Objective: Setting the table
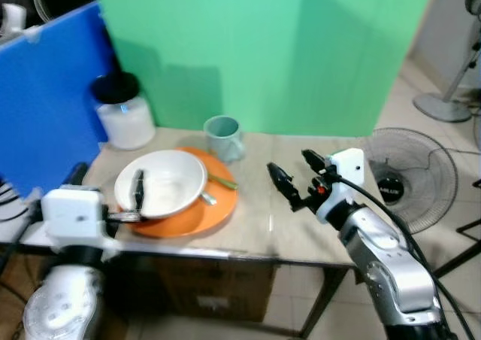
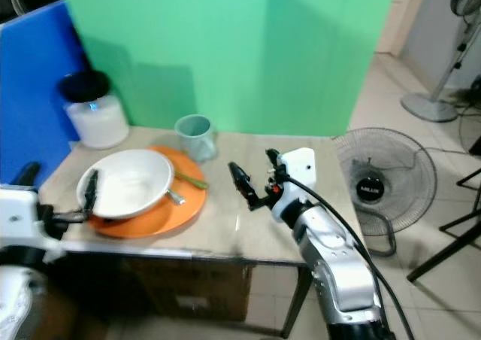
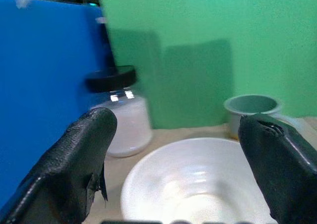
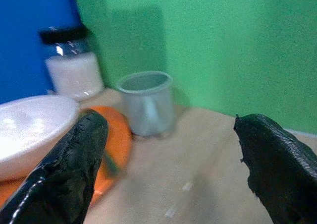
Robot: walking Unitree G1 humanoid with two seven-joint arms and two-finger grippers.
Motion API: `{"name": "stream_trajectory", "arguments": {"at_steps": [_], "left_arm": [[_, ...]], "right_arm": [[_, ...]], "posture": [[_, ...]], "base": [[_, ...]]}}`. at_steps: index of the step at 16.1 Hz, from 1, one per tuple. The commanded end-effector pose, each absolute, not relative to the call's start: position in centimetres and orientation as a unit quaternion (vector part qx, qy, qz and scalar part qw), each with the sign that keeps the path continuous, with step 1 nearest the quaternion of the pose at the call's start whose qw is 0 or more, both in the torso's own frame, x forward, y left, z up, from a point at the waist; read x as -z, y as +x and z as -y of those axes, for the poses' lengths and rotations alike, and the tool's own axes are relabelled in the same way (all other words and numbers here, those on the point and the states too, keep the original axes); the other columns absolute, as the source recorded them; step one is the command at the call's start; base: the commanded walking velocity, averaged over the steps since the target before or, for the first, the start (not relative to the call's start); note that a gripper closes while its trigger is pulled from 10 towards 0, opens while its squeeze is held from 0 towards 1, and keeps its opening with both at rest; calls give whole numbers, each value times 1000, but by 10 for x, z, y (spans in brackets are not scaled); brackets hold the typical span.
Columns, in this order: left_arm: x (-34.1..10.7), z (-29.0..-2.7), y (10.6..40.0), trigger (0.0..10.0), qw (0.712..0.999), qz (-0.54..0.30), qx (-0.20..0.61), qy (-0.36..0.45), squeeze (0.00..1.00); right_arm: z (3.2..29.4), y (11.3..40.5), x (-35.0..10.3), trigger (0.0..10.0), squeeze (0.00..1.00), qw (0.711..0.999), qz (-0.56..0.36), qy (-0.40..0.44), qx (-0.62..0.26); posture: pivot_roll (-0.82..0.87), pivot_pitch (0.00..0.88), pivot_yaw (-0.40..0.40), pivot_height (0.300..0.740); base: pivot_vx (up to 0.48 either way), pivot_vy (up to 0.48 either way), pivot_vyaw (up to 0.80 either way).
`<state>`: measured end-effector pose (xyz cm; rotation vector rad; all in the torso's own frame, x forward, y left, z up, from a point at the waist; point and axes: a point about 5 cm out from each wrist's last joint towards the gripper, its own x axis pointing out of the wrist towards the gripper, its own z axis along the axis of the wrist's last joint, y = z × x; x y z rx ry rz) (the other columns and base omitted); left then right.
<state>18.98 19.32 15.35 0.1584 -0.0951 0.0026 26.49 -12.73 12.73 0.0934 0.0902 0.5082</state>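
A beige stone-look rectangular table (image 1: 301, 227) stands against a green screen wall (image 1: 301, 54), with a blue panel (image 1: 45, 99) along its left side. At the back left corner sits a clear glass jar with a black lid (image 1: 124, 113), apparently parked out of the working area. A flat orange round plate (image 1: 214, 210) lies toward the front left edge, and a wide white bowl (image 1: 169, 180) rests on it, shifted toward the plate's left side and looking slightly tilted, as if stacked to form one place setting. A thin green utensil with a metal end (image 1: 218, 182) lies on the plate, tucked partly under the bowl's right rim. Just behind the plate, near the back edge, stands a pale blue-grey cup (image 1: 222, 135), upright and close enough to belong to the same setting.

The left gripper (image 1: 135, 201) reaches over the front left edge with its fingers spread; both black fingers are in the air well above the table, and the bowl lies ahead of and below the open jaws, with no rim between them.

The right gripper (image 1: 294, 176) hovers above the bare middle-right of the table, jaws wide apart and empty. The cup lies ahead of it between the lines of the two fingers, but well apart from them.
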Motion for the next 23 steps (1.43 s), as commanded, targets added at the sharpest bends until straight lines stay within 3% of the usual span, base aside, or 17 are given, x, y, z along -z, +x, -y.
{"name": "stream_trajectory", "arguments": {"at_steps": [1, 4, 5, 6, 14, 19, 22, 23], "left_arm": [[-155, -197, 189, 10000, 995, 47, -4, 93, 0], [-154, -194, 188, 10000, 995, 41, 11, 94, 0], [-154, -189, 189, 10000, 995, 36, 37, 88, 0], [-154, -185, 189, 10000, 994, 30, 61, 87, 0], [-151, -174, 179, 10000, 978, -17, 202, 50, 0], [-152, -165, 172, 10000, 966, -32, 253, 38, 0], [-152, -162, 172, 10000, 964, -35, 264, 21, 0], [-152, -162, 172, 10000, 962, -36, 269, 16, 0]], "right_arm": [[121, 268, -131, 10000, 0, 964, -37, 47, -260], [114, 269, -125, 10000, 0, 957, -59, 37, -283], [109, 272, -123, 10000, 863, 953, -60, 45, -294], [105, 276, -124, 10000, 1000, 952, -57, 53, -298], [58, 310, -107, 10000, 1000, 938, -82, 13, -337], [58, 335, -131, 10000, 1000, 957, -15, 39, -286], [67, 342, -129, 10000, 1000, 966, -20, -9, -258], [69, 346, -122, 10000, 769, 967, -40, -20, -249]], "posture": [[-58, 0, 46, 740], [-55, 0, 45, 740], [-51, 0, 41, 740], [-52, 0, 40, 740], [-32, 0, 27, 740], [-33, 0, 21, 740], [-40, 0, 25, 740], [-43, 0, 29, 740]], "base": [[322, 0, 0], [319, 0, 0], [0, 0, 0], [0, 0, 0], [0, 0, 0], [0, 0, 0], [0, 0, 0], [0, 0, 0]]}}
